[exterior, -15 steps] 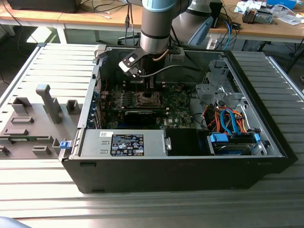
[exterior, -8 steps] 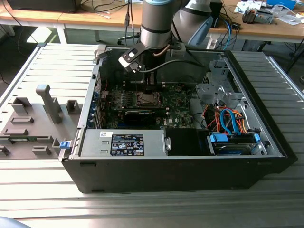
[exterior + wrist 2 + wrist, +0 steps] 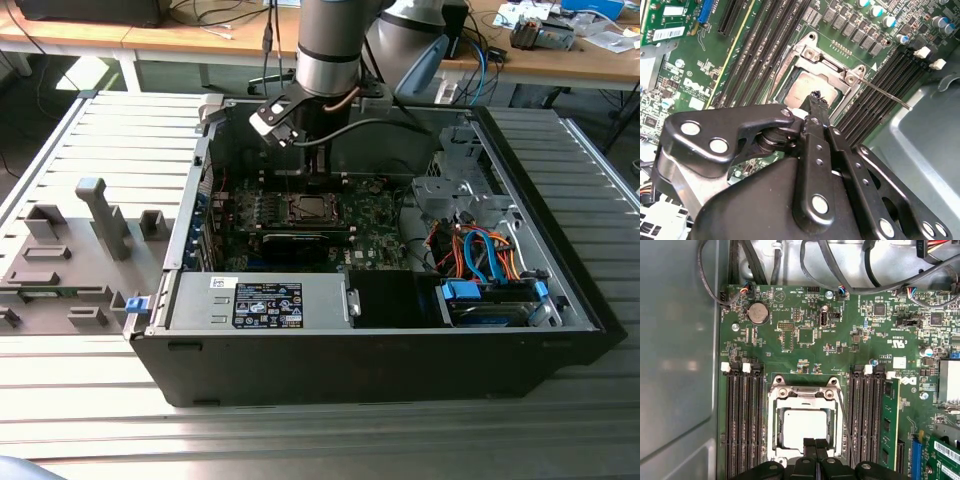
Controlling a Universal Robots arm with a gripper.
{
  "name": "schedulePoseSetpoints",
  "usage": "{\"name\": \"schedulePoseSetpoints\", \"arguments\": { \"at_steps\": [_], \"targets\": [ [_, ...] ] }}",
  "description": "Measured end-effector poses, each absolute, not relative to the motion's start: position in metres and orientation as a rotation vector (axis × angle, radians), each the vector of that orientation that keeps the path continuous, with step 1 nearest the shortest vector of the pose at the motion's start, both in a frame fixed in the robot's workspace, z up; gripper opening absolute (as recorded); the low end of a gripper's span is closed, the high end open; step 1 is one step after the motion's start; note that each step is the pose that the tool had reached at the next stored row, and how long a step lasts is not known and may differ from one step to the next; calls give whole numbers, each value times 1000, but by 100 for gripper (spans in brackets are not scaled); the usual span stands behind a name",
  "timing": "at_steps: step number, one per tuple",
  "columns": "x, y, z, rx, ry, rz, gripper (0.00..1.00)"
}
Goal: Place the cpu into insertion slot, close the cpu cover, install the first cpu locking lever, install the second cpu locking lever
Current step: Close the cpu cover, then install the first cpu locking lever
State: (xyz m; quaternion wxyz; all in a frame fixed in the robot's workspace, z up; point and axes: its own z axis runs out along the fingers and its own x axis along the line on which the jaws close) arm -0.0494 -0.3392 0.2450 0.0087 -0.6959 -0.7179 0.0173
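- At the exterior view's left, grey fixtures [image 3: 100, 215] stood on the slatted worktop [image 3: 300, 440], just beside the open case [image 3: 330, 365].
- Mid-case, the arm [image 3: 330, 50] reached down over the green board [image 3: 380, 215], right above the slot [image 3: 308, 208].
- In the first wrist view the cpu [image 3: 802, 426] lay flat in the slot, its dull grey top showing through the window of the cover [image 3: 805, 402], which lay down around it.
- The fingers [image 3: 809, 450] were clenched together, grasping nothing, with their tips at the cover's near edge; in the second wrist view the tips sat at the cpu's edge, though I could not tell whether they touched it.
- A thin lever [image 3: 885, 93] stuck out from the slot's corner, across the black memory slots [image 3: 880, 80].
- At the exterior view's right, blue and orange cables [image 3: 480, 250] ran inside the case.
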Motion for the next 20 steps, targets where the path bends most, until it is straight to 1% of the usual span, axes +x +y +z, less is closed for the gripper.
{"name": "schedulePoseSetpoints", "arguments": {
  "at_steps": [10,20],
  "targets": [
    [-49,-339,257,-2174,-2243,54,11],
    [-49,-339,258,-2174,-2243,54,11]
  ]
}}
